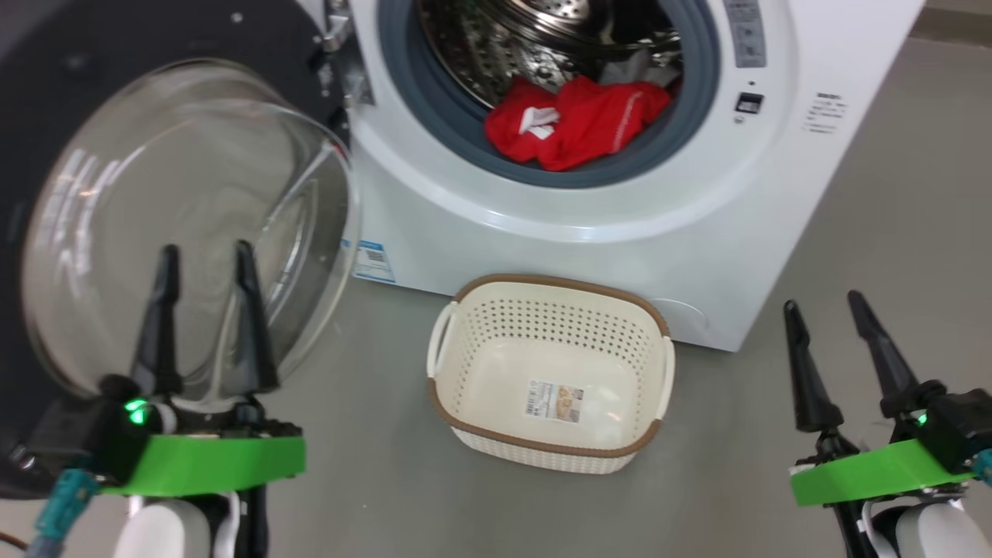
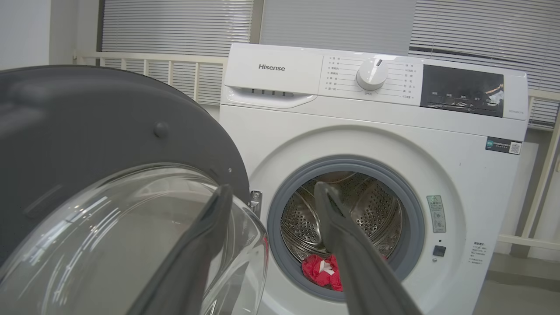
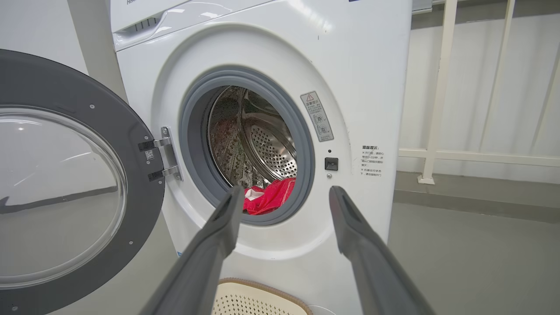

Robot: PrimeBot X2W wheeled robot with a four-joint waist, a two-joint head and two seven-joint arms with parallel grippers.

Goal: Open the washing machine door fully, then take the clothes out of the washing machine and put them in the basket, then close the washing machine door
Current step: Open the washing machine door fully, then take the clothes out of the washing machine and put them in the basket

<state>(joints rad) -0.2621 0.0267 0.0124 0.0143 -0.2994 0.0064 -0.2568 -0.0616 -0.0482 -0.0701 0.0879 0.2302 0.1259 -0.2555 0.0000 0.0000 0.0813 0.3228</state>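
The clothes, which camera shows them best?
The head view: the clothes lie unobstructed on the gasket. In the left wrist view a finger covers part of them; the right wrist view catches a small red patch.

Shiny steel drum, glass door, plastic basket

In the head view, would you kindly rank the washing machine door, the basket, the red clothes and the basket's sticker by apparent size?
Largest to smallest:
1. washing machine door, though being nearest the camera makes it look bigger
2. basket
3. red clothes
4. sticker
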